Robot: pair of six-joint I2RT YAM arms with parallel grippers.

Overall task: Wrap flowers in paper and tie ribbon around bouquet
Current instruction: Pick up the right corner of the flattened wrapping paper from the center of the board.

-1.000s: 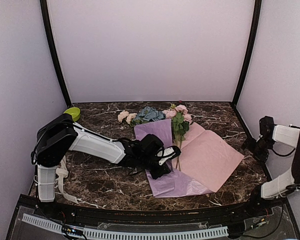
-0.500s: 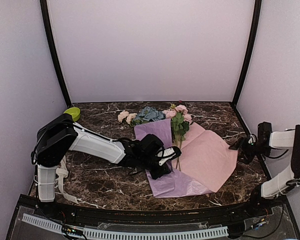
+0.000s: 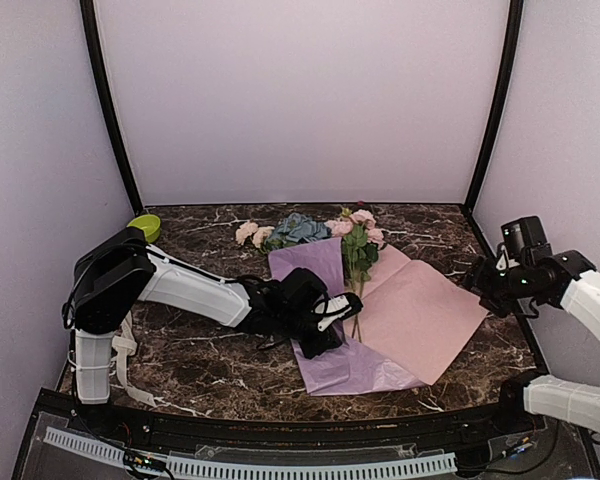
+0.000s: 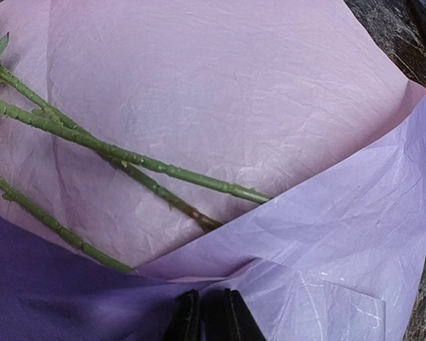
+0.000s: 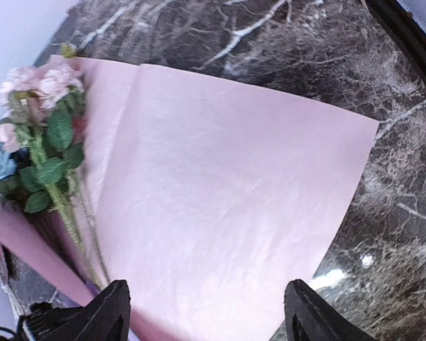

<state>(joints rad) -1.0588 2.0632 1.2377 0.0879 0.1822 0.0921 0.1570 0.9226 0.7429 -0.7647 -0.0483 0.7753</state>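
While the left claw (image 4: 206, 319) is pinched almost shut on the lilac flap of the paper (image 3: 420, 315), the right claw (image 5: 209, 316) hangs w/ its fingers wide apart. It has nothing btwn them and is over the paper's pink right corner. The paper lies on the dark table (image 3: 210, 370), pink side up, w/ its near-left part folded over. The flowers (image 3: 358, 240) lie on it, heads at the far end, stems (image 4: 128, 153) reaching the flap. A blue bloom (image 3: 298, 228) & cream roses (image 3: 252, 234) sit just left of the paper.
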